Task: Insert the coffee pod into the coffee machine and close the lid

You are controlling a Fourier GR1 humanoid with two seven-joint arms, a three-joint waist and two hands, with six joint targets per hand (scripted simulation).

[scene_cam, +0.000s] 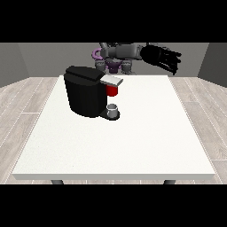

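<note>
Table [133, 150]: a large white table is filling the middle of the front view, with grey wood-look flooring showing around it.
Coffee machine [84, 93]: a black coffee machine is standing upright on the table's far part, toward the view's left of centre.
Lid [111, 80]: a grey, flat lid is jutting out from the machine's top toward the view's right, lying roughly level.
Red thing at the machine [112, 90]: it is sitting just under the lid, against the machine's front.
Grey thing [113, 109]: a small grey, cup-shaped thing is resting upright on the machine's dark base plate, directly below the red thing; I cannot tell whether it is the coffee pod.
Robot [117, 55]: its grey and purple torso is showing small behind the table's far edge.
Hand at the view's right [166, 58]: the black hand is hanging raised in the air beyond the table's far right corner, well apart from the machine, its fingers spreading outward and fairly straight, holding nothing.
Hand at the view's left: it is not showing as a separate shape near the torso, so how its fingers are lying cannot be told.
</note>
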